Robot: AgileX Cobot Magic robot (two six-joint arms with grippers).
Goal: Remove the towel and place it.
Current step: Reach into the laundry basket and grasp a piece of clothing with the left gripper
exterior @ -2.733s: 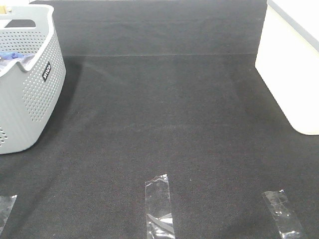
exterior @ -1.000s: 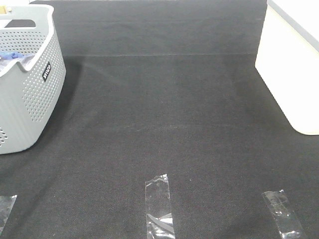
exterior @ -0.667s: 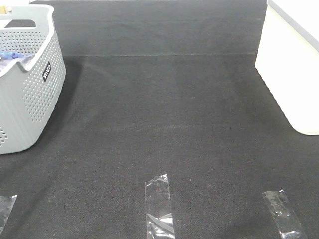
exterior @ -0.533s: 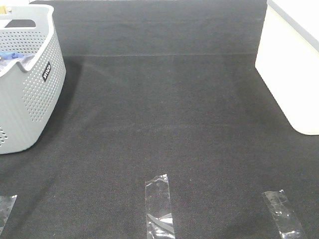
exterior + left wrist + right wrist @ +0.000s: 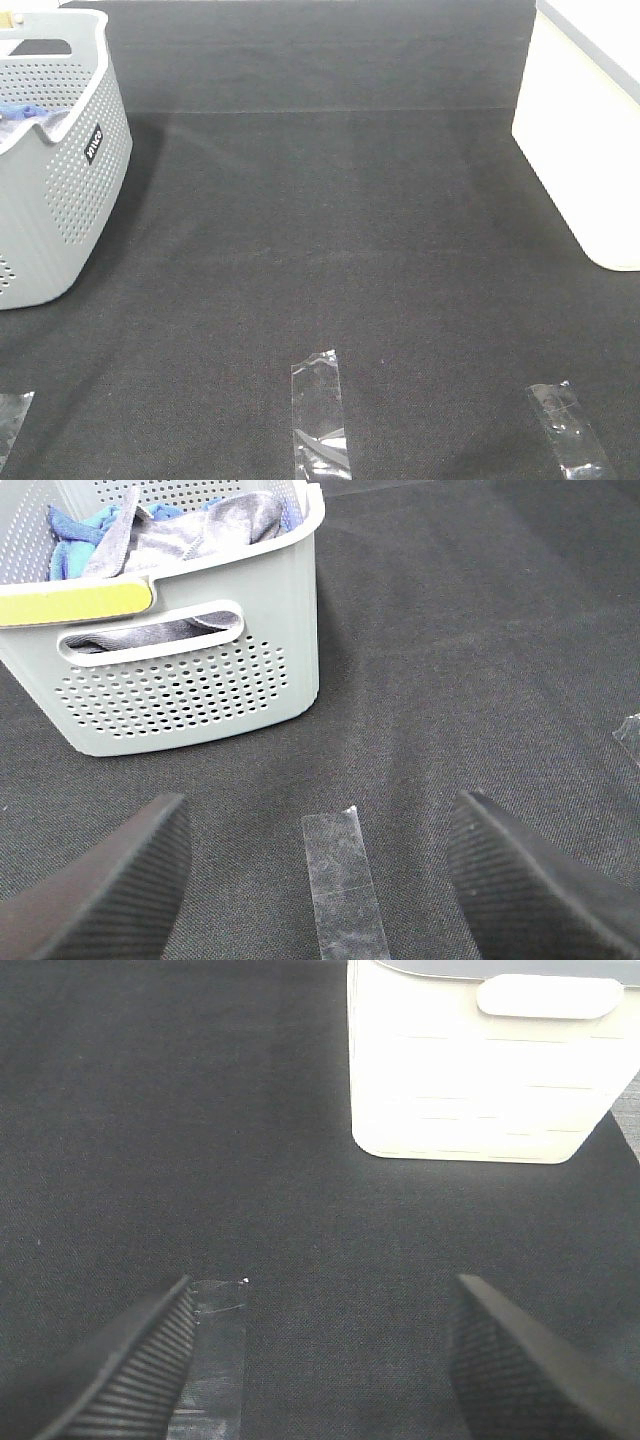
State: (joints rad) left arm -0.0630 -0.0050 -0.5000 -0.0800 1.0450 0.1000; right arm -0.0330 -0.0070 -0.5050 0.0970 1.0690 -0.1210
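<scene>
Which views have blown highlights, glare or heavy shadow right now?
Exterior high: the white bin is blown out, with almost no surface detail. The clear tape strips catch glare, and the grey basket throws a soft shadow on the black mat. Right wrist: same bin overexposed, ribs barely readable. Left wrist: evenly lit, with the basket holes and towel crisp.

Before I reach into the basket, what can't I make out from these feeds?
Slate-grey terry towel: left wrist view shows only part; the wall of the grey perforated plastic basket hides the rest and how it tangles with the bright blue cloth.
High view: left edge cuts the basket; neither arm appears.
White plastic bin: inside hidden by its own walls everywhere.
Left pincer, right pincer: only open fingertips show; the frame edge cuts the rest.
</scene>
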